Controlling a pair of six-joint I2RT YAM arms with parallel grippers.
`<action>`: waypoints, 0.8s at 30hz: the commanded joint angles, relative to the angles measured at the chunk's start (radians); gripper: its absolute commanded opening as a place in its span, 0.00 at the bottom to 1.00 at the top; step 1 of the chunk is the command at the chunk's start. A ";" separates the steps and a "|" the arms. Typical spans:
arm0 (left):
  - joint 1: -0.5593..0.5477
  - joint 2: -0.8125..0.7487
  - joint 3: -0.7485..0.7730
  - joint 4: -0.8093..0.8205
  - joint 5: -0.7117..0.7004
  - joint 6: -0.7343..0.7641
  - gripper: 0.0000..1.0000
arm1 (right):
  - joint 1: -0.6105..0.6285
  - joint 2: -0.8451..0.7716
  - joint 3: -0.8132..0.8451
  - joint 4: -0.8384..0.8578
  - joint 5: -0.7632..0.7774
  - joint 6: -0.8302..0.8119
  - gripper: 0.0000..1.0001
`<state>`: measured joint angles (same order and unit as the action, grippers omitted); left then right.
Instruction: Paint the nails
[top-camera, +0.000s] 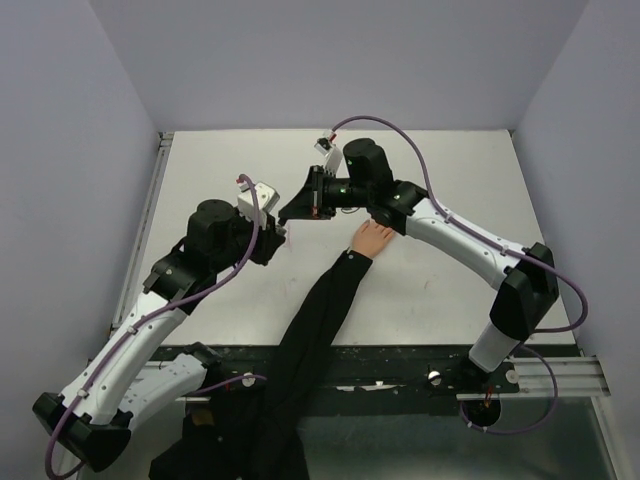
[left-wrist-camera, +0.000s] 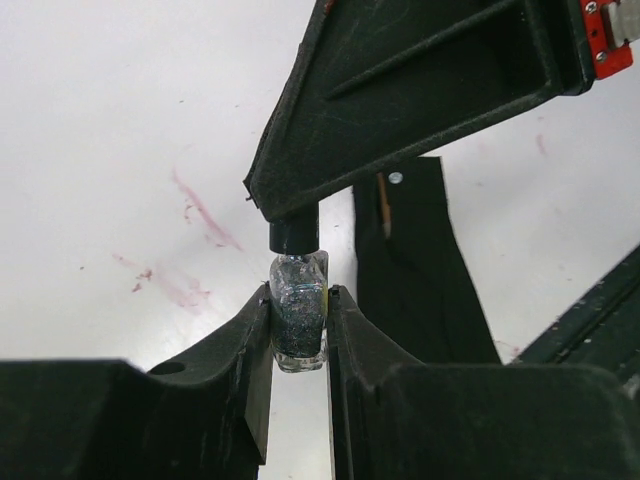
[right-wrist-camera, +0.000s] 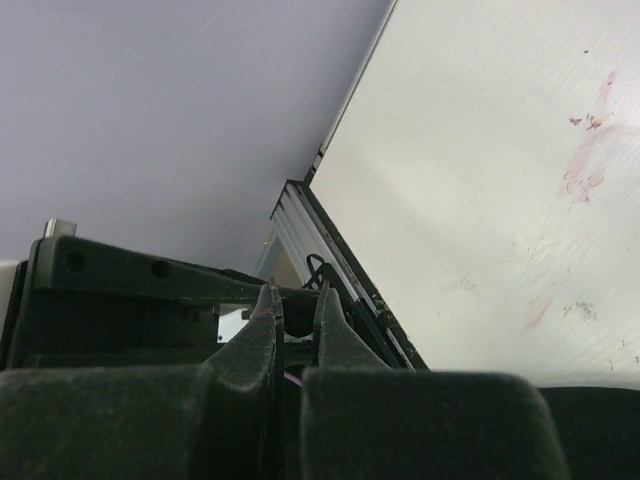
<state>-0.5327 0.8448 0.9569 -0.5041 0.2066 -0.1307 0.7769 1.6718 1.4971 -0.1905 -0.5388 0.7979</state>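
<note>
A small dark glittery nail polish bottle stands upright between the fingers of my left gripper, which is shut on it. My right gripper reaches in from the right and is shut on the bottle's black cap. The cap also shows between the tips of my right gripper in the right wrist view. The pale peach fake hand lies palm down right of both grippers, with its long black sleeve running to the near edge. My right arm covers the fingertips, so the nails are hidden.
Pink stains mark the white table near the bottle, and more show in the right wrist view. A metal rail runs along the table's left edge. Grey walls close in on three sides. A black strip borders the near edge.
</note>
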 joint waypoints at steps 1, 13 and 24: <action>-0.070 0.031 0.013 0.180 -0.189 0.114 0.00 | 0.033 0.080 0.008 -0.038 0.019 0.069 0.01; -0.130 0.065 -0.029 0.220 -0.326 0.144 0.00 | 0.061 0.106 -0.049 0.083 0.109 0.230 0.01; -0.125 0.031 -0.060 0.185 -0.219 0.137 0.00 | 0.047 0.022 -0.003 0.050 0.187 0.136 0.48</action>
<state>-0.6506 0.9092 0.8997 -0.4129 -0.0948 0.0105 0.8066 1.7390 1.4673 -0.1146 -0.3801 0.9791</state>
